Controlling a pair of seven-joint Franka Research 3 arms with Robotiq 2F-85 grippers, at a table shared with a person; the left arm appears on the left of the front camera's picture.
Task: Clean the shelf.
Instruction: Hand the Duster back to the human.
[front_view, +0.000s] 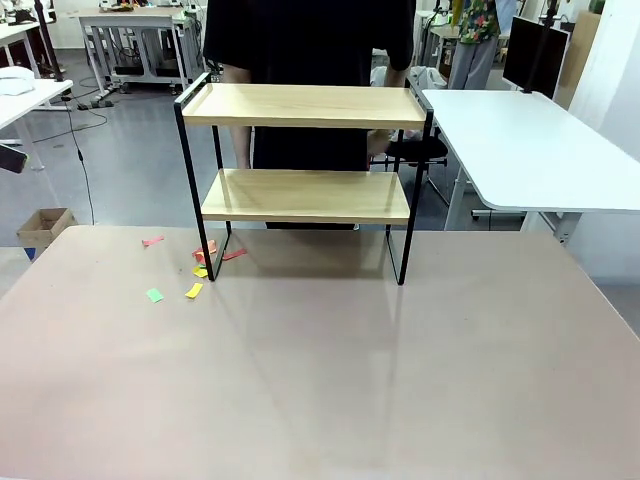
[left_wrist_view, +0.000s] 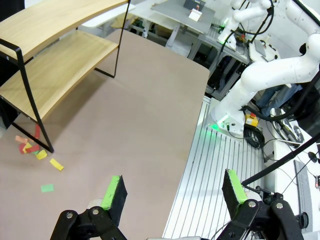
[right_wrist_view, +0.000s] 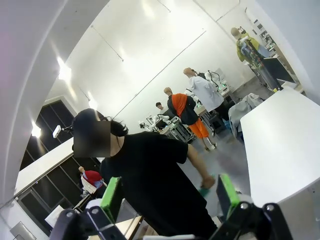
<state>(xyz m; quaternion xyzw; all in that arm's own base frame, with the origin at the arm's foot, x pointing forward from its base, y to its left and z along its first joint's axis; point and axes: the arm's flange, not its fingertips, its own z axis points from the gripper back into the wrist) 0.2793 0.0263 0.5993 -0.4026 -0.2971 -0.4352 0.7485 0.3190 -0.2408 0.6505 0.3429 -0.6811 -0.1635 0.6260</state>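
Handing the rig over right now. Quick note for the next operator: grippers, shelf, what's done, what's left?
Left gripper: open, empty, above the table, away from the shelf.
Right gripper: open, empty, pointing up toward the person at the far side.
Shelf: upright at the far middle of the table, both boards bare.
Paper scraps: small coloured bits on the tabletop around the shelf's front left leg.
Done: shelf boards look clear.
Left: probably the scraps on the table.

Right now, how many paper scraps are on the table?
About 6: a pink scrap off left, a green one, a yellow one, and a cluster at the shelf leg, where some overlap.
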